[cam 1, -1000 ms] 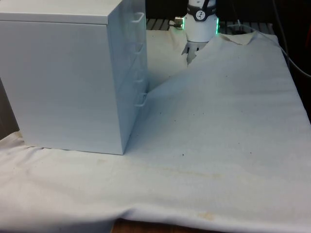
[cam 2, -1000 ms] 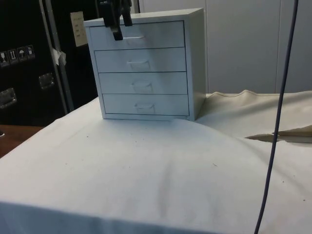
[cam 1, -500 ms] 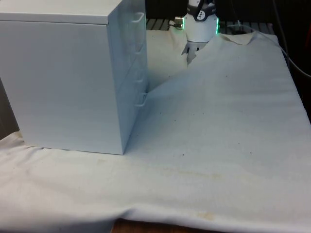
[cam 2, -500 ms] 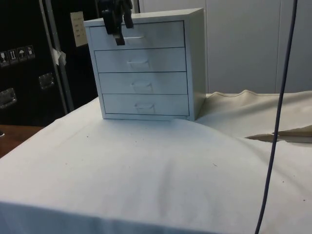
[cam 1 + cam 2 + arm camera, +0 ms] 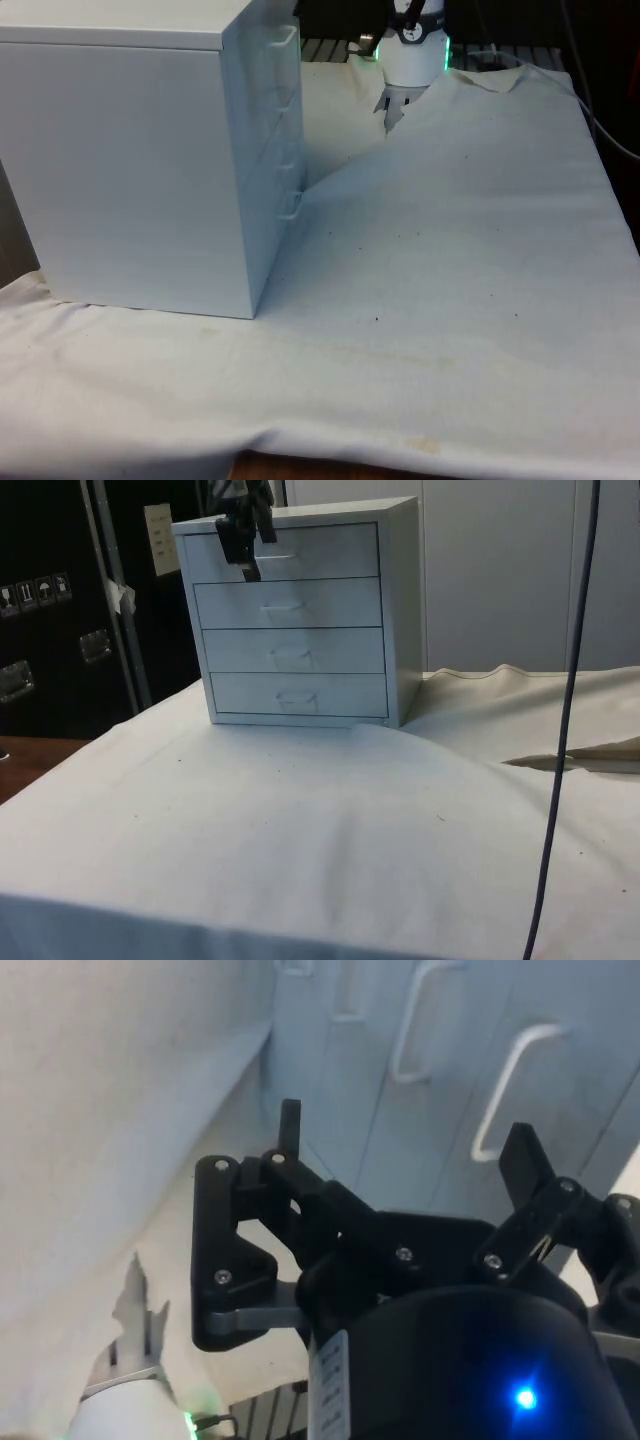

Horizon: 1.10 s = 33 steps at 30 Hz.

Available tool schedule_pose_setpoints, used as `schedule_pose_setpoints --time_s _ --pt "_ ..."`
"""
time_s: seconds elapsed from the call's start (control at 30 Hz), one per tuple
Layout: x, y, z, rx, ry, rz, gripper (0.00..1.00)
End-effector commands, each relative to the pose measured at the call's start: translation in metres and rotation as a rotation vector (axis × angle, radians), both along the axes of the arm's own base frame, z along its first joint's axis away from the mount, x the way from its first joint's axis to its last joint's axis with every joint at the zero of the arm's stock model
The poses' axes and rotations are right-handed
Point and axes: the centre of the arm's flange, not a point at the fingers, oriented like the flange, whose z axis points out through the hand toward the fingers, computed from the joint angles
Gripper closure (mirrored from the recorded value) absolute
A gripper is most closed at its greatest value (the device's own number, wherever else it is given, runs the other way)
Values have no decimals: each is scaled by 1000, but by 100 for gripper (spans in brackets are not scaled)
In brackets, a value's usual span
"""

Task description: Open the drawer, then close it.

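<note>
In the side view we see the black gripper (image 5: 247,542) up high, in front of the top drawer (image 5: 283,553) of the white chest of drawers (image 5: 300,615). Its two fingers (image 5: 243,560) are spread apart and hold nothing. They hang just to the side of the top drawer's handle (image 5: 276,557), near it. We cannot tell if they touch it. All four drawers look closed.

The chest stands on the white cloth (image 5: 300,840) on the table. To the right of it, a dark cable (image 5: 562,730) hangs down.

In the wrist view, the spread fingers (image 5: 289,1125) point at the drawer fronts, with a bent white handle (image 5: 510,1090) between them.
</note>
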Motion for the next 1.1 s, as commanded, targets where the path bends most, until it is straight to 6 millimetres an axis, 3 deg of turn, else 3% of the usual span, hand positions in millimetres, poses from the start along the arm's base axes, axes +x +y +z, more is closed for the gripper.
schedule_pose_setpoints --time_s 0.0,0.33,0.57,1.07 --pt "1 0 -1 -17 -3 1 0" --pt "3 -1 -12 -52 2 -11 0" --pt "5 -16 -25 -56 -36 -14 0" --pt "5 -20 -26 -57 -38 -15 0"
